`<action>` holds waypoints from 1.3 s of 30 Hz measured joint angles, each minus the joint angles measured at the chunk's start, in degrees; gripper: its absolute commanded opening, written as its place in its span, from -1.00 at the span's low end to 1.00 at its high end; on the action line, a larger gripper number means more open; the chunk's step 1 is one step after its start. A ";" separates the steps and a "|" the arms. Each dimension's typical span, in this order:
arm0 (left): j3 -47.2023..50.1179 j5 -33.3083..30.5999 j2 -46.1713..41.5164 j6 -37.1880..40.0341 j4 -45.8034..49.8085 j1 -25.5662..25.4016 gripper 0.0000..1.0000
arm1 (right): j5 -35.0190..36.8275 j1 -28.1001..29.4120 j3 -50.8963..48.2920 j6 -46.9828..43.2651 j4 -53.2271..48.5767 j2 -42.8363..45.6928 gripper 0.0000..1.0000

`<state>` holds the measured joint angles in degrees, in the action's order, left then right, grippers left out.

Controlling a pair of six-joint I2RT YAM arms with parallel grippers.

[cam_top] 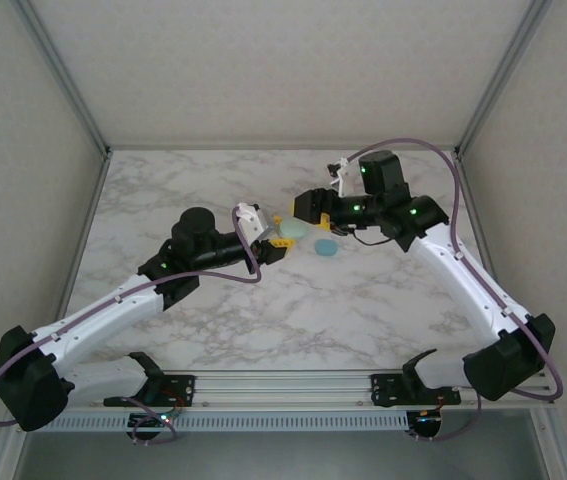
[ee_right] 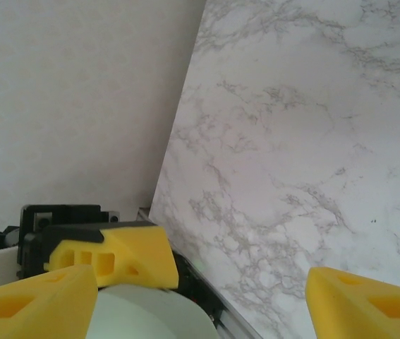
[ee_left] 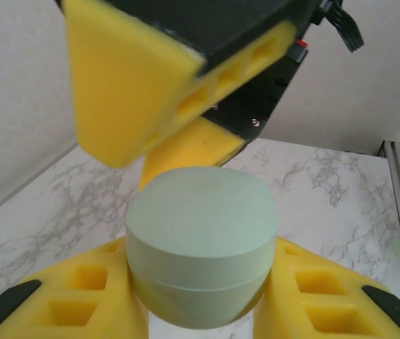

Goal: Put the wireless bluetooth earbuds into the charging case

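Left hand (ee_left: 200,311) clamped narrow on the pale green case (ee_left: 201,247), clear of the surface (cam_top: 263,310), lid shut. Right hand (ee_right: 200,304) spread wide just over it, holding nothing. Case looks light, rigid and slick, so grip its flanks below the seam. Blue round piece (cam_top: 325,247) lies nearby. Can't place the earbuds; expect tiny and slippery.

Bright, soft, even light with faint shadows; nearest foreground blurred in both wrist views.
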<state>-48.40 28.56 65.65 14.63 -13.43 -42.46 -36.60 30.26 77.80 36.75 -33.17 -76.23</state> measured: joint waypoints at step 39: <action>-0.76 -0.59 1.05 -2.62 -4.17 -0.11 -0.25 | -24.04 -4.09 -17.42 22.69 33.57 3.82 -0.48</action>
<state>-49.17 27.97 66.70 12.01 -17.61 -42.57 -60.64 26.17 60.38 59.44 0.40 -72.40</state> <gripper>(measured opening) 0.344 0.347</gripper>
